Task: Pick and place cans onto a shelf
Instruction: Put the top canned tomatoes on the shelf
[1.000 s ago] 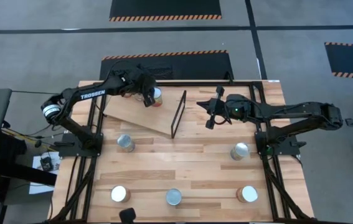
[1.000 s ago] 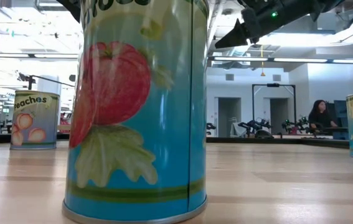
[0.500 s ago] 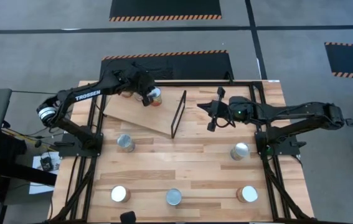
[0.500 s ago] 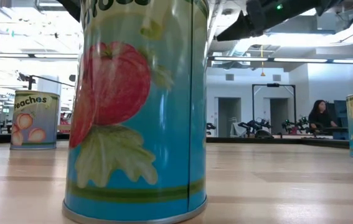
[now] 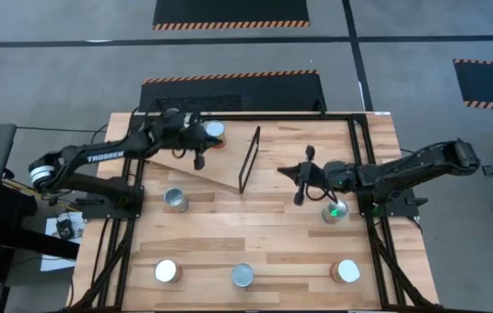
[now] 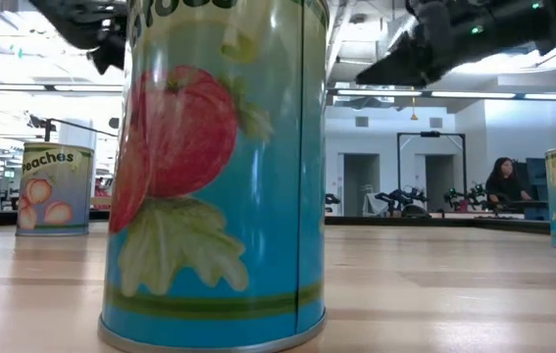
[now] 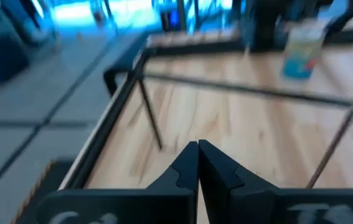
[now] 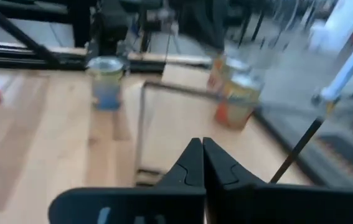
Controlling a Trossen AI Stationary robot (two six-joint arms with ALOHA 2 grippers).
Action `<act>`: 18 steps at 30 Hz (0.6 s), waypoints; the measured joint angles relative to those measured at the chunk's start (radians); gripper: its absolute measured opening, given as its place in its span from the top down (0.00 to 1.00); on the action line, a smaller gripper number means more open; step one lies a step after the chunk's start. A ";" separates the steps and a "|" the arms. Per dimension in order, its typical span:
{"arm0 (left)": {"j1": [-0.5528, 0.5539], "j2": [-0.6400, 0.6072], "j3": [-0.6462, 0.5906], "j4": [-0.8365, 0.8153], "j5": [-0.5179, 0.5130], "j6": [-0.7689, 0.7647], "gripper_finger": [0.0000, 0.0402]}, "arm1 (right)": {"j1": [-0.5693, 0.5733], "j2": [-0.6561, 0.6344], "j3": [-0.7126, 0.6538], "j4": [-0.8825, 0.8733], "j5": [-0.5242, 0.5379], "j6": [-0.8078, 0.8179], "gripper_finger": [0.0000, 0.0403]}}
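The shelf (image 5: pixel 196 163) is a light board lying askew at the table's far left, with a thin black frame (image 5: pixel 249 159) at its right end. Three cans stand on its far edge. The right wrist view shows two orange-labelled cans (image 8: pixel 234 98) there. Several more cans stand on the table, one at mid left (image 5: pixel 175 200) and one at mid right (image 5: pixel 334 211). My left gripper (image 5: pixel 203 144) is shut and empty just left of the rightmost shelf can. My right gripper (image 5: pixel 283 169) is shut and empty, right of the frame, pointing at it.
Three cans (image 5: pixel 243 276) stand in a row along the near edge. One of them fills the low view (image 6: pixel 219 167), with a peaches can (image 6: pixel 57 186) to its left. A black rail frame (image 5: pixel 359 122) borders the table. Bare wood lies between the shelf and the near row.
My left gripper has drawn back from the rightmost shelf can toward the table's near edge, and the can stays standing on the shelf. My right gripper has gone toward the near edge, closer to the mid-right can.
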 joint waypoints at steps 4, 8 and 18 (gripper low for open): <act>-0.049 -0.074 -0.150 0.246 0.014 -0.073 1.00 | 0.097 -0.039 0.108 -0.357 0.039 0.231 0.99; -0.081 -0.125 -0.258 0.417 0.014 -0.123 1.00 | 0.220 -0.023 0.275 -0.760 0.101 0.523 0.99; -0.093 -0.151 -0.309 0.464 0.014 -0.180 1.00 | 0.393 0.198 0.658 -1.579 -0.024 1.316 0.85</act>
